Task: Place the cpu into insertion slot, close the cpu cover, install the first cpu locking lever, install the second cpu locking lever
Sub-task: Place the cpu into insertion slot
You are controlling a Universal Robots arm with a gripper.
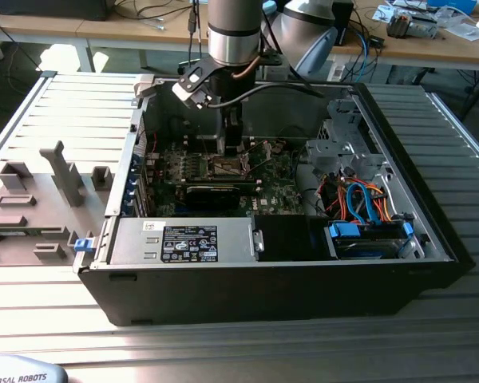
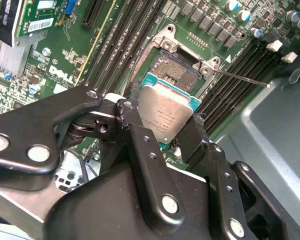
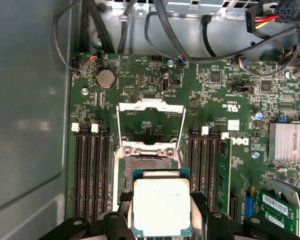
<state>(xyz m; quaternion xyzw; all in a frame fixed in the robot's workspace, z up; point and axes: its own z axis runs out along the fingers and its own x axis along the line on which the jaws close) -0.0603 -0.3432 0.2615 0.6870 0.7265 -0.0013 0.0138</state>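
My gripper (image 2: 165, 107) is shut on the cpu (image 2: 166, 114), a flat silver-topped square on a green base, with one black finger (image 2: 135, 117) at each of two opposite edges. In both wrist views the cpu (image 3: 161, 207) hangs just above the insertion slot (image 3: 146, 163), partly covering it. The slot's dark contact field (image 2: 174, 67) shows beyond the chip. The cpu cover (image 3: 151, 106), a thin silvery frame, is swung open and lies back on the board. A thin locking lever (image 2: 240, 77) sticks out sideways from the socket. In the exterior view the gripper (image 1: 232, 150) reaches down into the open computer case (image 1: 263, 287).
Black memory slots (image 3: 92, 170) flank the socket on both sides. A finned heat sink (image 3: 289, 142) and black cables (image 3: 190, 30) lie nearby. A labelled power supply (image 1: 184, 239) and a drive bay with blue and orange cables (image 1: 367, 207) crowd the case's near side. Grey fixtures (image 1: 64, 171) stand outside.
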